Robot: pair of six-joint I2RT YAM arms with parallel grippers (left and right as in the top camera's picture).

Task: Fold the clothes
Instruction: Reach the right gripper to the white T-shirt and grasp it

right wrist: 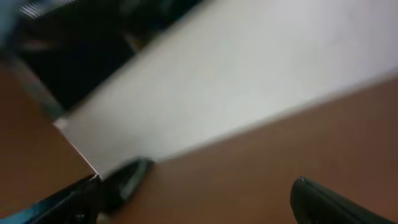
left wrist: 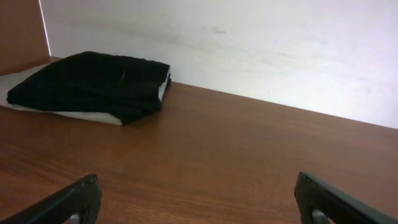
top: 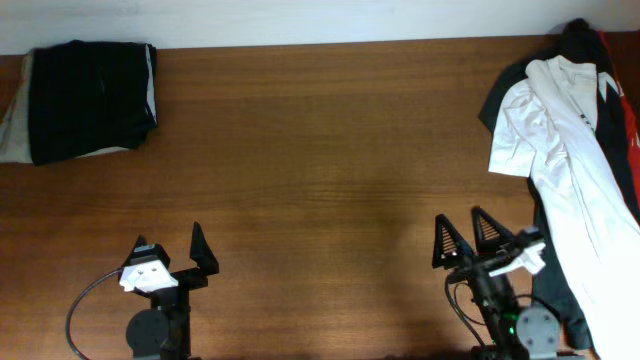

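While my left arm waits at the near edge of the brown wooden table and my right arm moves, the crumpled white short-sleeved T-shirt of thin cloth lies bunched at the far right, draped over a black garment with red and white marks and trailing down beside my right arm. My left pincer and right pincer both stand released, fingers spread, holding nothing. The likely trouble is a pinch that goes too deep and lifts the black garment along with the shirt, or thin cloth snagging on my right arm's base when it is dragged toward the middle. Only the overhead view shows the shirt at all. The left wrist view shows instead the folded black and beige bundle by the white wall, and the right wrist view is too blurred to read beyond table and wall.
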